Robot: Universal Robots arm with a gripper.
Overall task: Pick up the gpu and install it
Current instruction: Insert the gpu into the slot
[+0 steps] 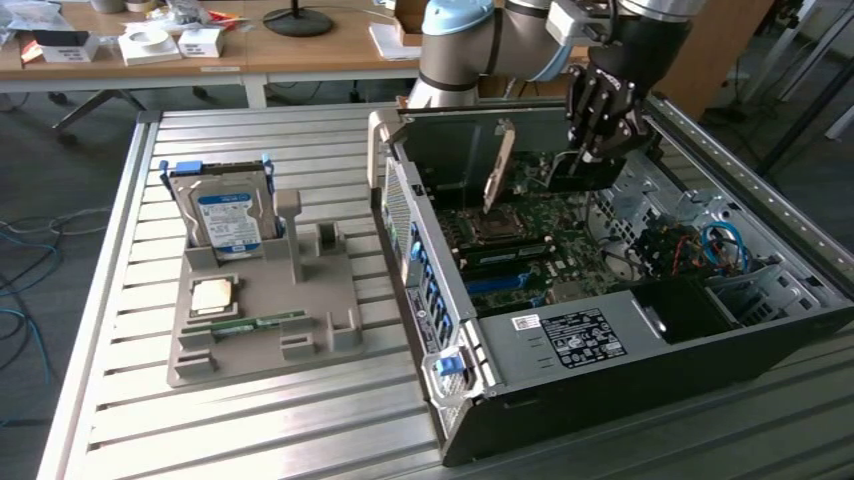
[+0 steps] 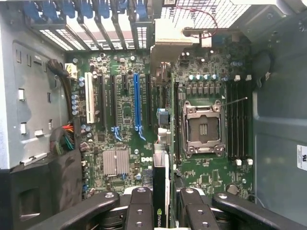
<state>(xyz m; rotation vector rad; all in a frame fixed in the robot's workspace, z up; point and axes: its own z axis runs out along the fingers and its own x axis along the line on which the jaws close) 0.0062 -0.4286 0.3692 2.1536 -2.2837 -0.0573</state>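
Robotics laboratory or hardware-assembly workshop. A slatted metal table [image 1: 267, 420] carries an open computer case [image 1: 641, 400] with its motherboard [image 2: 124, 120] exposed, and a grey parts fixture [image 1: 254, 355] holding a hard drive [image 1: 227, 220]. A robot arm [image 1: 461, 40] reaches in over the table's far edge. Beyond that edge stand wooden desks [image 1: 307, 50] bearing small boxes [image 1: 147, 45] and a lamp base [image 1: 296, 22]; loose cables [image 1: 20, 230] lie on the floor.

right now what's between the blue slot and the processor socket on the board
In the wrist view, the graphics card, clamped edge-on in the gripper, lies between the blue slot and the processor socket.
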